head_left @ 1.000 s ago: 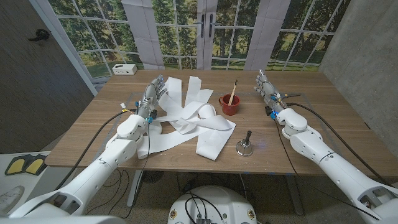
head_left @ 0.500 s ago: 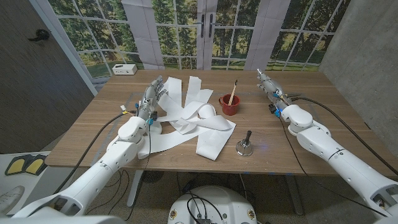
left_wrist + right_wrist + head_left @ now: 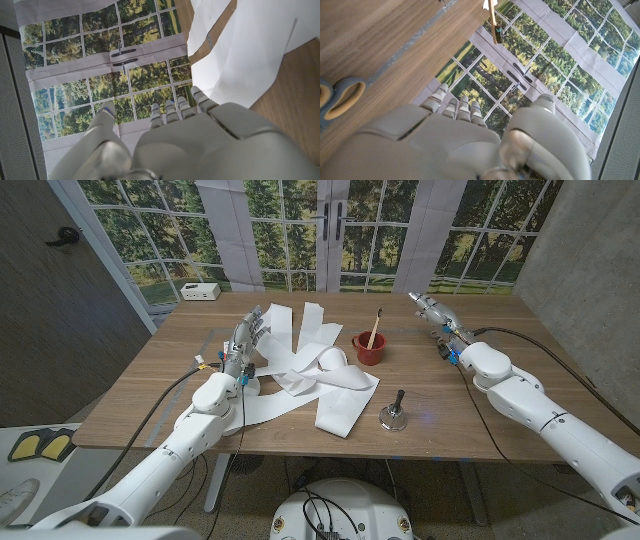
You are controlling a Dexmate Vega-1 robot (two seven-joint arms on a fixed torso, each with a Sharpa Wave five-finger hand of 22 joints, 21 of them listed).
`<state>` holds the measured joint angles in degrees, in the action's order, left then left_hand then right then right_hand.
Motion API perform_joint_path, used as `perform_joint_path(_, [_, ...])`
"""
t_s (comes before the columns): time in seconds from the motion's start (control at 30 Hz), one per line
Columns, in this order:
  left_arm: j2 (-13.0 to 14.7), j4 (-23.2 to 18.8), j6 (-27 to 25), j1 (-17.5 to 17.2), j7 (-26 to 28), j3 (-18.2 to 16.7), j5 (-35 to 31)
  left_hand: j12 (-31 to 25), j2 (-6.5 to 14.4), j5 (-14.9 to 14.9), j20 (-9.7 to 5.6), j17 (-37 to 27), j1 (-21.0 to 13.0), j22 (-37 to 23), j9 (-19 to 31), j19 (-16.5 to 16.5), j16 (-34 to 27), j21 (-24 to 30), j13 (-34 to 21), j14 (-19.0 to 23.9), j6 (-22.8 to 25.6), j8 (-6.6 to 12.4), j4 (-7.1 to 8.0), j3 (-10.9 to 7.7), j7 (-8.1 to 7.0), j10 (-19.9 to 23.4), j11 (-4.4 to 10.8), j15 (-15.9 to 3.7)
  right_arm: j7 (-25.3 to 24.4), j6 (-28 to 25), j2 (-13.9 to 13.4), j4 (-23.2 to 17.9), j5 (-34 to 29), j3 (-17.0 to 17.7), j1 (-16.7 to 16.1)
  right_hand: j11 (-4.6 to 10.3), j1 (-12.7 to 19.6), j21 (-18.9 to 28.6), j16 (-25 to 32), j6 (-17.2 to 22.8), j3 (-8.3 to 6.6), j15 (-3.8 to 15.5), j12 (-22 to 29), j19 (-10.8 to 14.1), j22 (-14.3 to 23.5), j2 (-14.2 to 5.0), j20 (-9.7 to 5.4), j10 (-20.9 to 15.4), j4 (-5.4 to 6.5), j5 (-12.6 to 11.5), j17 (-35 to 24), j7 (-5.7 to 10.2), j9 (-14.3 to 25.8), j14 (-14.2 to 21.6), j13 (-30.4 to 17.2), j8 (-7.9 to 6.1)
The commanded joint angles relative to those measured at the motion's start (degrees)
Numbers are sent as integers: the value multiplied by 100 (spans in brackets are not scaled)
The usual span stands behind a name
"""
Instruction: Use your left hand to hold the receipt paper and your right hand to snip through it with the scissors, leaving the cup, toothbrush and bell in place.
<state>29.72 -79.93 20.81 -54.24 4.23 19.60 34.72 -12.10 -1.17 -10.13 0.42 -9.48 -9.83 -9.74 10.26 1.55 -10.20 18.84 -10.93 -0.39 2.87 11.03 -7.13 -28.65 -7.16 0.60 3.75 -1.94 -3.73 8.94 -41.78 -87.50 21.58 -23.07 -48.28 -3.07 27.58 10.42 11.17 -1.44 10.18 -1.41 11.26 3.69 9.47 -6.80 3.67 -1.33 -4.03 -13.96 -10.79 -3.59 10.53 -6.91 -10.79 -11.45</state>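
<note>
Long white strips of receipt paper [image 3: 318,376] lie tangled across the middle of the table. My left hand [image 3: 246,338] stands at their left end with fingers straight and apart, holding nothing; in the left wrist view the paper [image 3: 250,50] lies just past the fingertips [image 3: 176,108]. My right hand [image 3: 432,310] is empty at the far right, fingers stretched out. Blue-grey scissors handles [image 3: 338,98] lie on the wood beside my right hand [image 3: 460,135]. A red cup [image 3: 368,348] holds a toothbrush [image 3: 376,327]. The bell [image 3: 392,416] stands near the front.
A small white box [image 3: 201,291] sits at the table's back left corner. Cables run along both forearms. The table's right edge [image 3: 575,370] is close to my right arm. Windows showing trees stand behind the table.
My right forearm has swung outward to the right, and its hand has shifted slightly toward the back right. The left hand has barely moved, and the paper, cup and bell stay put.
</note>
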Motion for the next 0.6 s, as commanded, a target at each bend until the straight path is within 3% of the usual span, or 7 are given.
perform_joint_path(0.03, [-97,-72,156,-108,158,-39,-44,-74,-10,-5,-16,-21,-33,-12,11,119,-48,-27,-20,113,53,12,-56,3,-26,125,38,-280,-4,-94,-265,-128,-490,-79,101,113,274,9,-13,25,-78,122,63,-1,13,-7,-31,-102,-154,56,-8,87,10,-43,-20,-21])
perform_joint_path(0.33, [-153,-120,77,-167,236,-119,125,-100,-31,-5,-43,-22,-25,-14,11,245,-68,-39,-22,228,144,28,-68,30,-12,225,58,-305,-249,-432,-527,-429,-1313,-255,189,126,425,11,0,112,-149,158,87,-10,13,-28,-53,-201,-237,98,-4,140,10,-24,-23,-48])
perform_joint_path(0.6, [-62,-248,-83,-160,290,-111,73,-114,-32,-7,-42,-22,-23,-15,13,287,-69,-63,-24,282,220,42,-73,40,-37,288,64,-314,-270,-436,-497,-375,-1558,-320,284,161,505,16,9,172,-190,187,100,-3,12,-42,-70,-263,-278,123,-3,145,11,-7,-25,-63])
